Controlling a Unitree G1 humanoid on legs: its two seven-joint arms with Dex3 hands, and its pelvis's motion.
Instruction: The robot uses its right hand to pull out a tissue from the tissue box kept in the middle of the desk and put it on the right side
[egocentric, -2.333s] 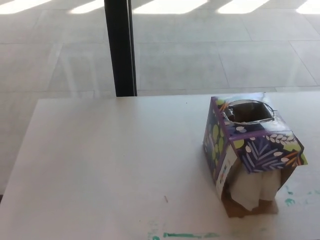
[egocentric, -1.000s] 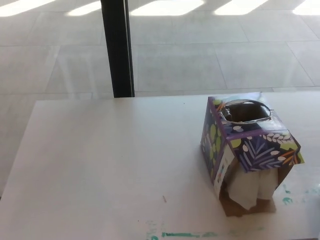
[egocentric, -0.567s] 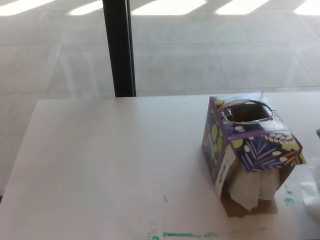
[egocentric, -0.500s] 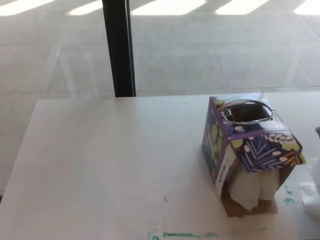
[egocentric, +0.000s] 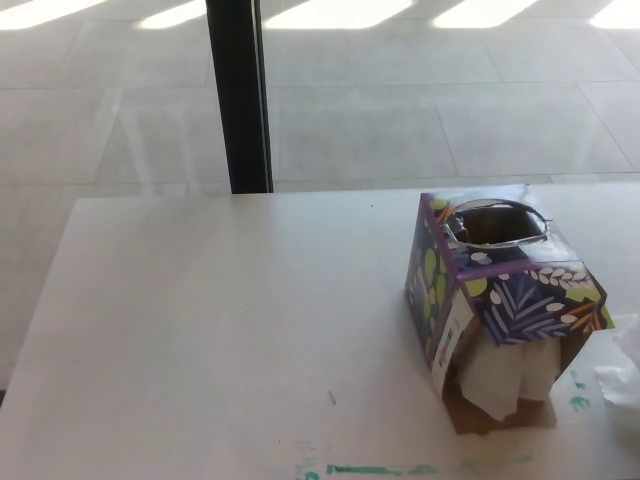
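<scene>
- We show the tissue box (egocentric: 500, 300) in deep purple, patterned with green and yellow leaves, white sprigs and orange touches.
- We mark the tissues (egocentric: 505, 375) hanging from its torn front side as white, against brown cardboard.
- The desk (egocentric: 220, 330) is plain white, with green smears near its front edge.
- Behind it we see a black post (egocentric: 238, 95) and pale grey floor tiles (egocentric: 420, 100).

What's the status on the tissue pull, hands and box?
Neither hand in view. Tissue box upright on desk, tissue hanging from its open near side. White crumpled tissue at right edge. Nothing blocking.
</scene>
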